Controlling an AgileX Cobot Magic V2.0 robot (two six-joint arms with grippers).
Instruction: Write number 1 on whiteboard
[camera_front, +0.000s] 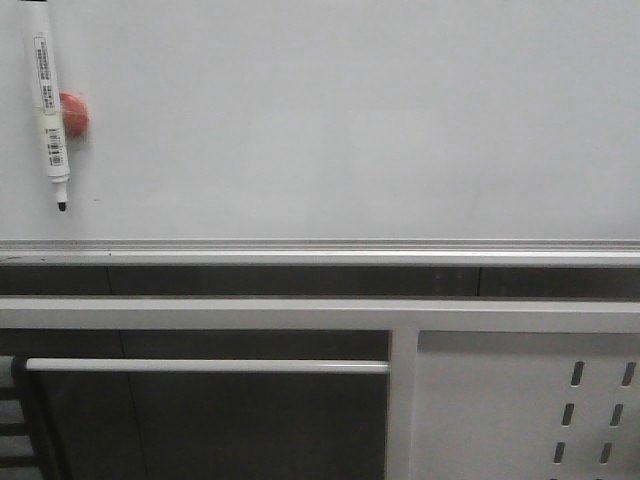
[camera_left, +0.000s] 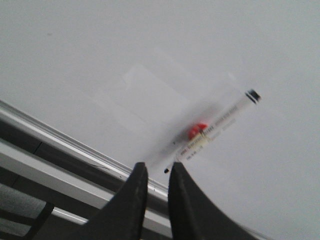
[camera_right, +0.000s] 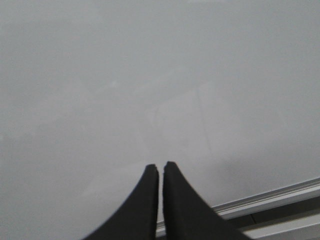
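The whiteboard (camera_front: 350, 110) looks smooth and glossy, edged in brushed aluminium — the marker (camera_front: 50, 110) plastic.

Marker pen (camera_front: 50, 110) on the whiteboard (camera_front: 350, 120): printed label strip and barcode-like marks along the barrel, too small to read. Left wrist view shows the same print, blurred. No other text legible anywhere.

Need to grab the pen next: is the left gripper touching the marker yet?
Apart. The left wrist view shows board between the left gripper and the marker; the fingers hold nothing.
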